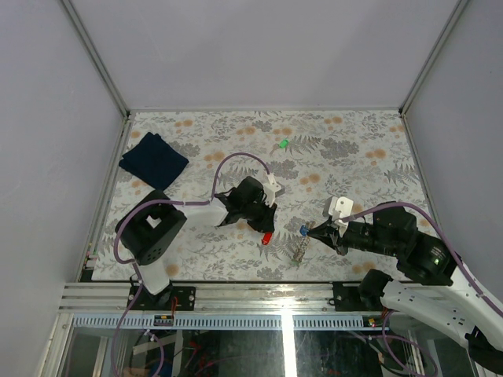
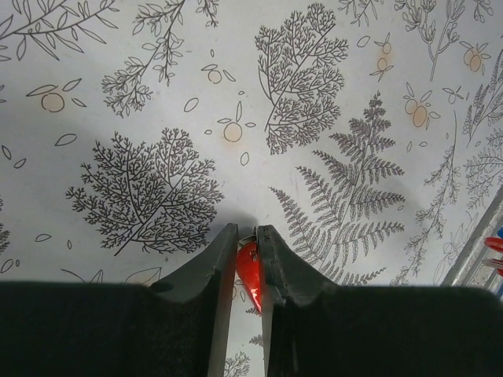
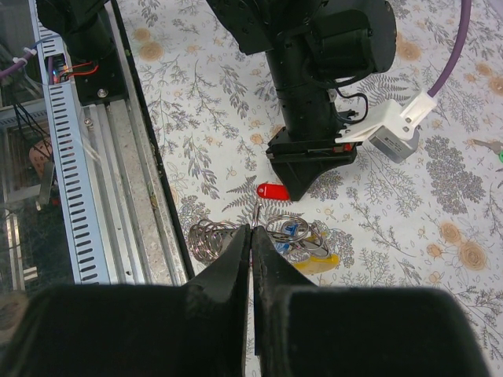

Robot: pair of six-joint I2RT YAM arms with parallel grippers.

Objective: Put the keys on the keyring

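Red plastic fills the narrow gap between my left fingers: the red key sits edge-on in my left pincer, which is drawn in tight on the tag from both sides, low over the fern-printed worktop. From my right wrist the same tag shows sticking out sideways at the tip of that pincer, down at the cloth surface.

Just beside it, towards my right arm, hangs the keyring, a thin silvery loop held in the air by my right pincer. A blue key shows within the loop's outline and a yellow key touches its far edge; whether either is threaded on I cannot tell. A coiled chain hangs next to the ring, on the side of the metal rail.

My right pincer is pressed together, its tips right at the ring. A thin metal sliver shows just ahead of them.

Well apart, towards the back of the worktop, a green key lies alone. A folded dark blue cloth sits near the back left corner.
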